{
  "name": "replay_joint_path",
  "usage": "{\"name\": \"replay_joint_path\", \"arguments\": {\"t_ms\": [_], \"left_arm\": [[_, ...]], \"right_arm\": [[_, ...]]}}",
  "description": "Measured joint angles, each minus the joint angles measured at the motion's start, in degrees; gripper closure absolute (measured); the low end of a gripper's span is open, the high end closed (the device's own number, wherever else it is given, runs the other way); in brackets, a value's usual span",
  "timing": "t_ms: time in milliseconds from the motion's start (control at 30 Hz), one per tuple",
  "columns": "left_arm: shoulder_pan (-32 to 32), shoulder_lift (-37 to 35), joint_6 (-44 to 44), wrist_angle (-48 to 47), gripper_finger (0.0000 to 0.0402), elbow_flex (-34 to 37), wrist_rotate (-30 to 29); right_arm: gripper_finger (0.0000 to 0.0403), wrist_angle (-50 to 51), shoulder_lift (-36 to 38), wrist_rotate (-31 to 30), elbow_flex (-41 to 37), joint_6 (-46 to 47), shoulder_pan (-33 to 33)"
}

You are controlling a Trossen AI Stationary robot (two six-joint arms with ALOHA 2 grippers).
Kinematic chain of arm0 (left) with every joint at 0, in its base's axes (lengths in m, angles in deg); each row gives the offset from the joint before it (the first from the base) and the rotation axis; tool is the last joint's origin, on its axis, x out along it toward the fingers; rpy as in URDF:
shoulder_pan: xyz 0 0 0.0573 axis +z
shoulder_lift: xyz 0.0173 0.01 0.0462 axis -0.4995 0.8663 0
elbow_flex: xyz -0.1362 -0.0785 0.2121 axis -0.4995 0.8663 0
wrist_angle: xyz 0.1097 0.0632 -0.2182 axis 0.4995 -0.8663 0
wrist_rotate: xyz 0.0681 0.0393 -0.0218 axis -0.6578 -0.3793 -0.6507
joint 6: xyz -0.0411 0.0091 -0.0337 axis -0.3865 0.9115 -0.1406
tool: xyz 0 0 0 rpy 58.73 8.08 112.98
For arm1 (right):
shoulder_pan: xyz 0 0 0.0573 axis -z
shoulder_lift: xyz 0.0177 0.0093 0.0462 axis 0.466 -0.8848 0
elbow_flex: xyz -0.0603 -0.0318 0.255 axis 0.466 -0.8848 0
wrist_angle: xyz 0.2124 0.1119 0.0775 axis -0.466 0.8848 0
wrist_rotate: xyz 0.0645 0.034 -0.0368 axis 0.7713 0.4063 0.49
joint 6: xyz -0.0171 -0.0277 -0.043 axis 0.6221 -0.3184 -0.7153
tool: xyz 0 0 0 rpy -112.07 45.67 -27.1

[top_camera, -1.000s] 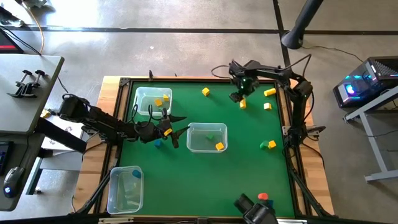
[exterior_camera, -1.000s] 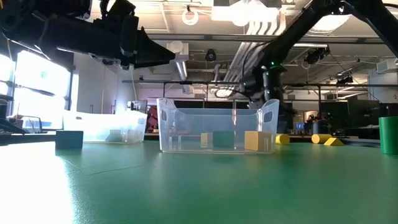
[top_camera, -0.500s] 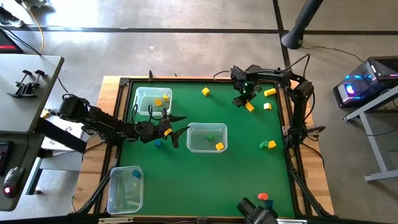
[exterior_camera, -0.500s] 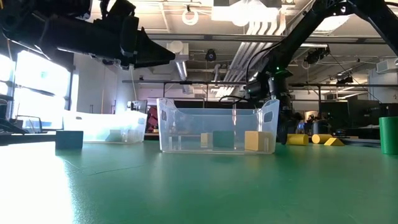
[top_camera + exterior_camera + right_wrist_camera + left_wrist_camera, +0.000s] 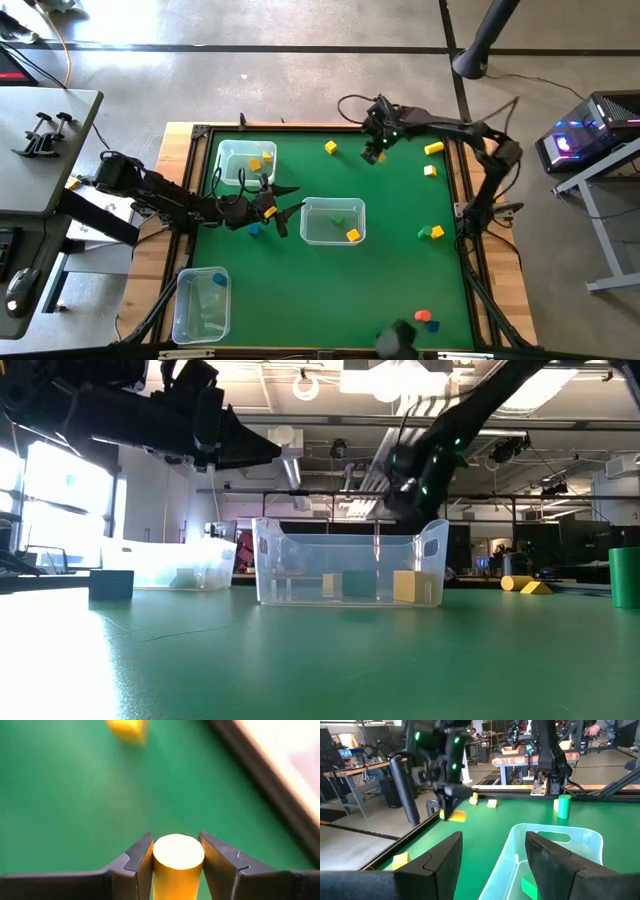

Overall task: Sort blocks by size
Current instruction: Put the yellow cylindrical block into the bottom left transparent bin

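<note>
My right gripper (image 5: 373,152) hangs over the far part of the green table and is shut on a yellow cylinder block (image 5: 178,857). The same block (image 5: 454,815) also shows in the left wrist view. My left gripper (image 5: 288,200) is open with nothing between its fingers, held level just left of the centre clear bin (image 5: 332,222). A yellow block and a green one lie in that bin. Loose yellow blocks (image 5: 330,147) (image 5: 433,148) lie on the far table, a green and yellow pair (image 5: 430,232) at the right, and a blue block (image 5: 255,230) below my left gripper. My right gripper pinches the yellow cylinder by its curved sides (image 5: 178,870) between its two fingers (image 5: 137,860). One flat round end (image 5: 178,851) faces the wrist camera. The fingers slant down from above. The block hangs clear of the table.
A clear bin (image 5: 245,160) with yellow blocks stands at the far left. Another clear bin (image 5: 200,303), holding a blue block, stands at the near left. Red-orange and teal blocks (image 5: 425,318) lie by the near edge. A raised wooden rim (image 5: 468,150) bounds the table.
My right gripper has lifted the yellow cylinder clear of the table. It has carried the block up and toward the table's left edge, tipping and rolling its wrist on the way.
</note>
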Motion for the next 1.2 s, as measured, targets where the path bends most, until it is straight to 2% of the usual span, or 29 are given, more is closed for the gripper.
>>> {"name": "replay_joint_path", "arguments": {"t_ms": [200, 400, 567, 767, 900, 1000, 1200], "left_arm": [[0.00, 0.00, -0.42, 0.01, 0.0198, 0.00, -0.03], [0.13, 0.00, 0.51, 2.26, 0.0198, 0.00, 1.94], [0.13, 0.00, 3.09, 2.65, 0.0198, -1.72, 4.64], [0.36, 2.67, 3.55, 2.28, 0.0198, -5.48, 7.36], [2.15, 6.55, 2.82, 2.09, 0.0194, -8.56, 13.34], [3.87, 9.26, 1.09, 2.15, 0.0181, -11.29, 18.03], [6.21, 13.19, -0.48, 1.71, 0.0143, -15.65, 20.55]], "right_arm": [[0.0272, -25.57, 11.63, 7.29, -13.65, 0.50, -7.19], [0.0272, -52.66, 17.87, 6.97, -26.44, 3.39, -20.15], [0.0272, -69.18, 17.87, 4.85, -30.40, 3.00, -29.37], [0.0272, -75.76, 17.64, 0.66, -30.49, 0.37, -35.81], [0.0272, -76.94, 17.64, 0.66, -30.49, 0.35, -37.49], [0.0272, -77.04, 17.64, 0.60, -30.49, 0.34, -38.17], [0.0272, -76.97, 17.64, 0.56, -30.49, 0.92, -38.47]]}}
